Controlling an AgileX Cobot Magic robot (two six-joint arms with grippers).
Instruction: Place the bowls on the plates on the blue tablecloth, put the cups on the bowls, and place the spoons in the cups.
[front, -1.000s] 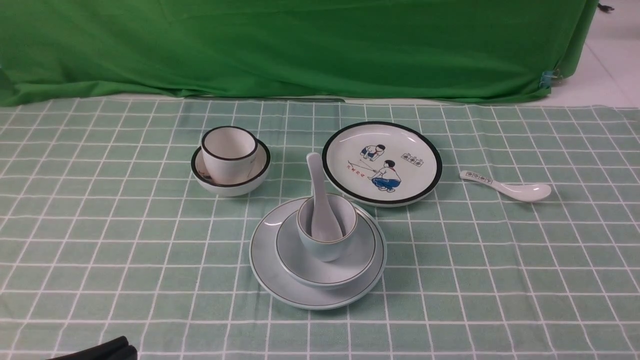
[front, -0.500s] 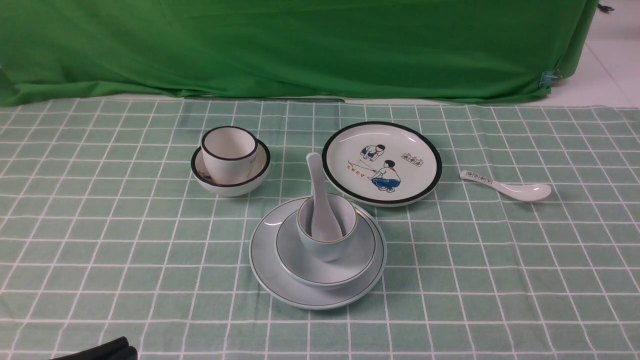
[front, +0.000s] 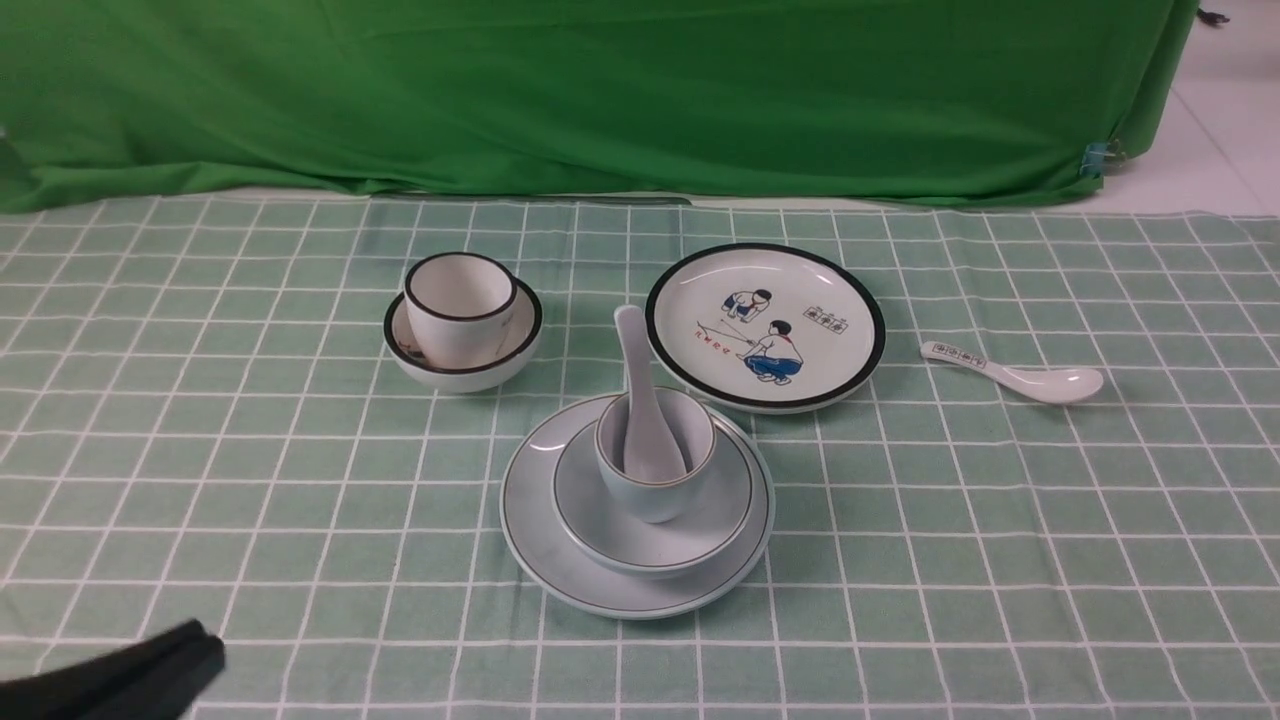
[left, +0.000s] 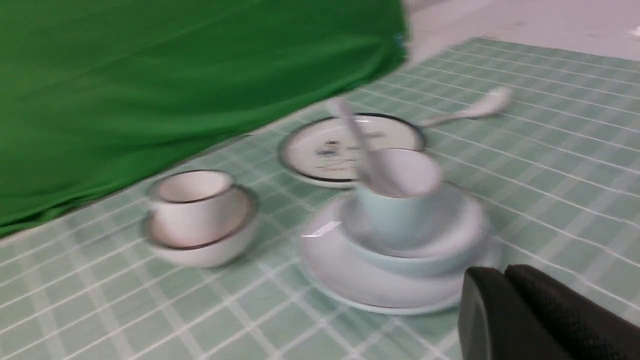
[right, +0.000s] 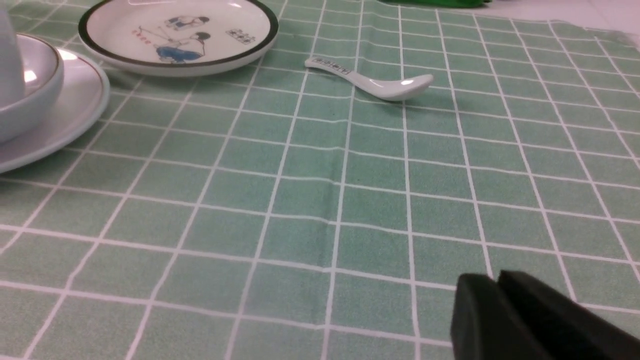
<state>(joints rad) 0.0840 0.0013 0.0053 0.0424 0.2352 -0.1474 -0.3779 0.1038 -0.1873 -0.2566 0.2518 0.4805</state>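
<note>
Down at the near left edge of the blue tablecloth (front: 300, 520), the left gripper (front: 190, 655) pokes into sight as a dark wedge, low over the cloth and angled toward the middle. Its two black fingers (left: 540, 315) lie pressed together with no gap between them and nothing in them; the left wrist view is blurred.

Further in on the left sits the cream bowl (front: 463, 350) with the thick black rim, straight on the cloth, and the cream cup (front: 459, 307) stands upright inside it.

In the middle, nearer me, the pale blue plate (front: 535, 530) carries the pale blue-white bowl (front: 700, 525), the pale blue cup (front: 655, 455) stands in that bowl, and the plain spoon (front: 640, 395) rests in the cup with its handle leaning up and away.

Just behind and to the right lies the cartoon plate (front: 765, 325), bare on top, close to the blue stack but apart from it.

Further right, well clear of the plates, the printed spoon (front: 1015, 372) lies flat on the cloth, handle toward the cartoon plate.

The right gripper (right: 500, 320) shows only in its own wrist camera, low over bare cloth, fingers closed against each other and holding nothing.
</note>
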